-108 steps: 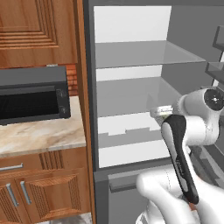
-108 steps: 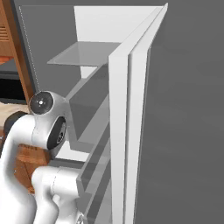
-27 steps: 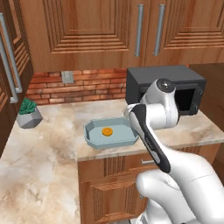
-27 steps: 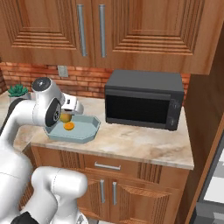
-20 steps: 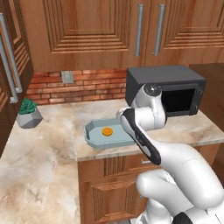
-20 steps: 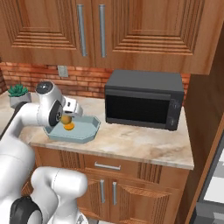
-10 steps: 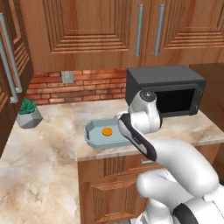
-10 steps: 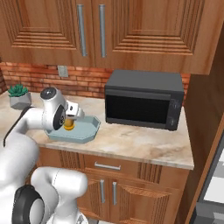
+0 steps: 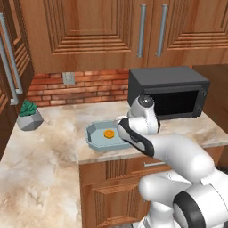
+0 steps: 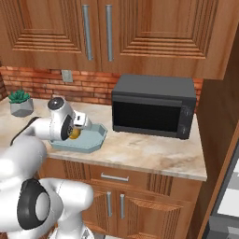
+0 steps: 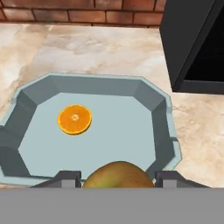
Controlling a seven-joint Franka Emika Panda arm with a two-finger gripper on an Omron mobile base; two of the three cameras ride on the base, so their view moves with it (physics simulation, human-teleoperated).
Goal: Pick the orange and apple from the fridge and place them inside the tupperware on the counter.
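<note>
The pale blue-grey tupperware (image 11: pixel 157 109) sits on the beige counter (image 9: pixel 53 147) left of the microwave. The bright orange (image 11: pixel 75 118) lies inside it, left of centre, and is also seen in the left base view (image 9: pixel 108 133). My gripper (image 11: pixel 118 177) hangs just above the tupperware's near rim, shut on the golden-brown apple (image 11: pixel 117 174). In the right base view the apple (image 10: pixel 73 134) shows at the hand over the tupperware (image 10: pixel 91 140). A grey and white part of the fridge (image 10: pixel 226 196) shows at the right edge.
A black microwave (image 9: pixel 169 91) stands on the counter right of the tupperware, close to my hand. A grey plant pot (image 9: pixel 29 116) sits at the far left. A brick wall and wooden upper cabinets lie behind. Bare counter lies left of the tupperware.
The base has gone from facing the open fridge to facing the counter. Over the last second the hand has come down closer to the tupperware with the apple held.
</note>
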